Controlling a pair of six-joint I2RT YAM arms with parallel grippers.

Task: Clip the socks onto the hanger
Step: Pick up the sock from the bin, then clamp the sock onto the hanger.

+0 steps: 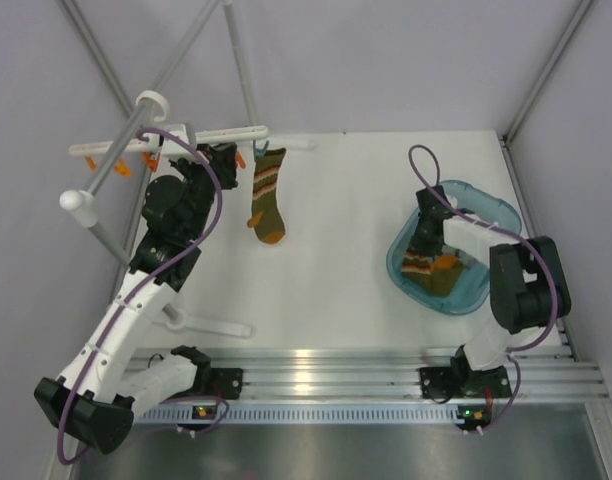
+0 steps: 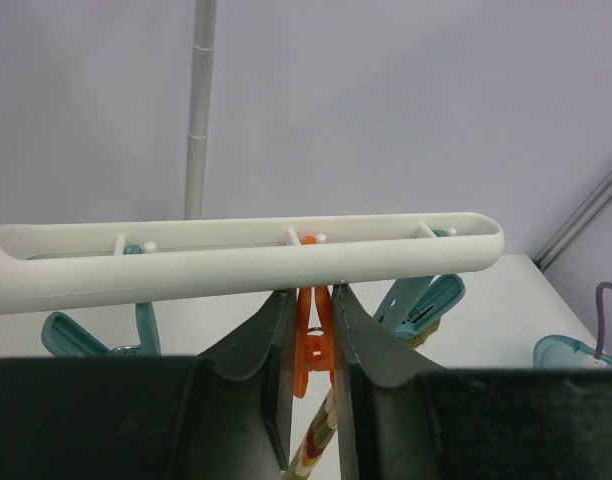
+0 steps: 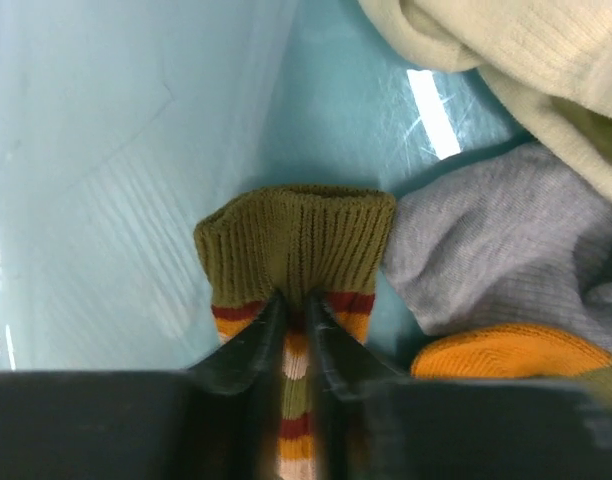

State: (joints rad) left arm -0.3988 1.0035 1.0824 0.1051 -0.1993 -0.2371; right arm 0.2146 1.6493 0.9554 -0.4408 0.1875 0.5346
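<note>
The white hanger [image 1: 226, 135] [image 2: 236, 256] runs across the back left with orange and teal clips under it. One olive striped sock [image 1: 268, 200] hangs from a teal clip [image 2: 418, 302]; its edge [image 2: 321, 440] shows in the left wrist view. My left gripper [image 1: 221, 160] [image 2: 311, 295] is just below the bar, shut on an orange clip [image 2: 314, 330] and squeezing it. A second striped sock [image 1: 431, 268] [image 3: 296, 235] lies in the teal basin [image 1: 486, 210]. My right gripper [image 1: 426, 250] [image 3: 296, 300] is shut on it, pinching the fabric just below the cuff.
A grey sock [image 3: 486, 240], a cream cloth [image 3: 506, 60] and an orange-toed piece [image 3: 506, 355] lie beside the held sock in the basin. Thick grey-white poles [image 1: 111, 170] with round caps cross at the far left. A white bar [image 1: 211, 323] lies near the left arm's base.
</note>
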